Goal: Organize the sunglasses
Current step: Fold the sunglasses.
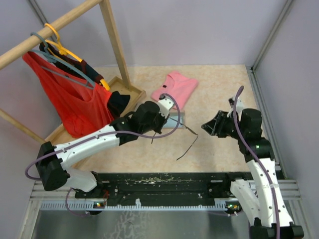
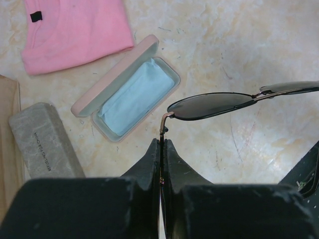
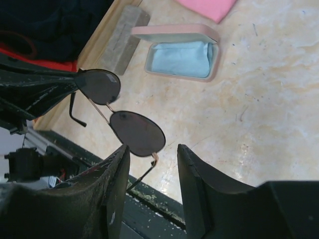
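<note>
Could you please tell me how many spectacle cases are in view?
2: a closed grey case by the wooden base, and an open pink case beside it. Others may be hidden.

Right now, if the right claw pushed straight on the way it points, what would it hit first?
The sunglasses. The open fingers of the right gripper frame their nearer lens, while the left gripper holds them up by one arm. Depth is unclear, but nothing seems to stand before that lens.
</note>
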